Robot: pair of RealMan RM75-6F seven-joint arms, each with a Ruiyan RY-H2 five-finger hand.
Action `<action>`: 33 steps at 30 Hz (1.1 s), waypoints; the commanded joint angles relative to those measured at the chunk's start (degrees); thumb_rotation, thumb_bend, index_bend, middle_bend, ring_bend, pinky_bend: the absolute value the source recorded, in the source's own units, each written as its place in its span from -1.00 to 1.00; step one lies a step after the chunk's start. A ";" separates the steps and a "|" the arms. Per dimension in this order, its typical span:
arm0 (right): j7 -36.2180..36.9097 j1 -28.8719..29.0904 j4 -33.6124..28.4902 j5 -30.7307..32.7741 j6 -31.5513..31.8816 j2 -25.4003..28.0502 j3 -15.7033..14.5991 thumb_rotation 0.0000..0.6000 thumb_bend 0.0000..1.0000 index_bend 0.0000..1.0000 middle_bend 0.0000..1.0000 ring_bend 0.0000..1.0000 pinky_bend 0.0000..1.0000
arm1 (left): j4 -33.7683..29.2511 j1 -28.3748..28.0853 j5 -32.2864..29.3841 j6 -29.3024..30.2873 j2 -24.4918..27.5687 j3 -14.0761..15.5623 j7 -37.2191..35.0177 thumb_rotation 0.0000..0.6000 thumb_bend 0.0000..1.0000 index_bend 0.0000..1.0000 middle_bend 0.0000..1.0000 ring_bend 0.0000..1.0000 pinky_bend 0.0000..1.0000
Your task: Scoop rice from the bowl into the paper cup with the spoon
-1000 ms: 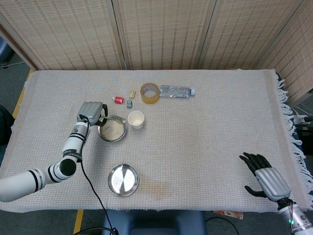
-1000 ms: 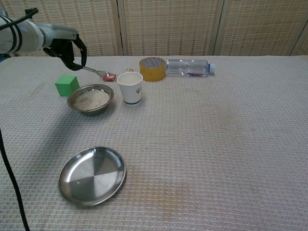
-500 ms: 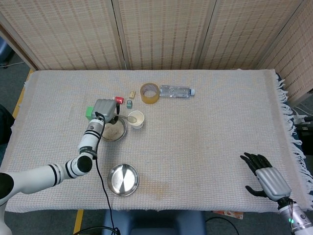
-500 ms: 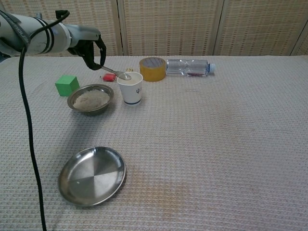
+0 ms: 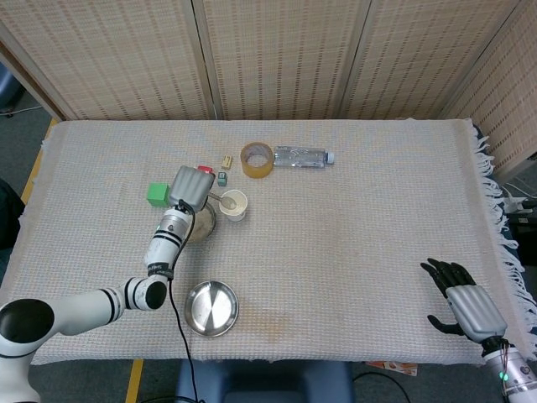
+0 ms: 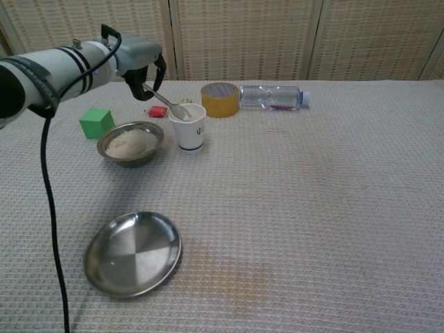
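Observation:
My left hand (image 5: 190,186) (image 6: 142,61) grips a metal spoon (image 6: 169,104) (image 5: 221,200) by its handle. The spoon slopes down to the right and its tip sits over the mouth of the white paper cup (image 6: 188,127) (image 5: 234,205). Just left of the cup stands the metal bowl (image 6: 130,143) with rice in it; in the head view my arm covers most of the bowl (image 5: 205,223). My right hand (image 5: 466,301) hangs open near the table's front right corner, holding nothing, seen only in the head view.
An empty steel plate (image 6: 132,252) lies near the front edge. A green cube (image 6: 96,122) sits left of the bowl. Behind the cup are a red item (image 6: 157,111), a tape roll (image 6: 220,99) and a lying plastic bottle (image 6: 271,96).
My left hand carried the spoon rightward from above the bowl to the paper cup, and the spoon now tips down into the cup's mouth. My right hand drifted slightly to the right.

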 commanded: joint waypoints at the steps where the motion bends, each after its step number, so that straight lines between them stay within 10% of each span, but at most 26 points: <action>1: 0.09 -0.04 -0.02 0.03 0.05 0.12 0.03 1.00 -0.66 -1.00 -1.00 -1.00 -1.00 | 5.15 0.84 5.71 3.97 -4.35 2.69 2.20 1.00 -0.17 0.90 1.00 1.00 1.00; 33: 0.44 -0.91 -0.72 -1.10 1.51 0.89 -0.08 1.00 -0.66 -1.00 -1.00 -1.00 -1.00 | 15.59 7.95 28.76 16.46 -11.69 3.62 7.54 1.00 -0.17 0.90 1.00 1.00 1.00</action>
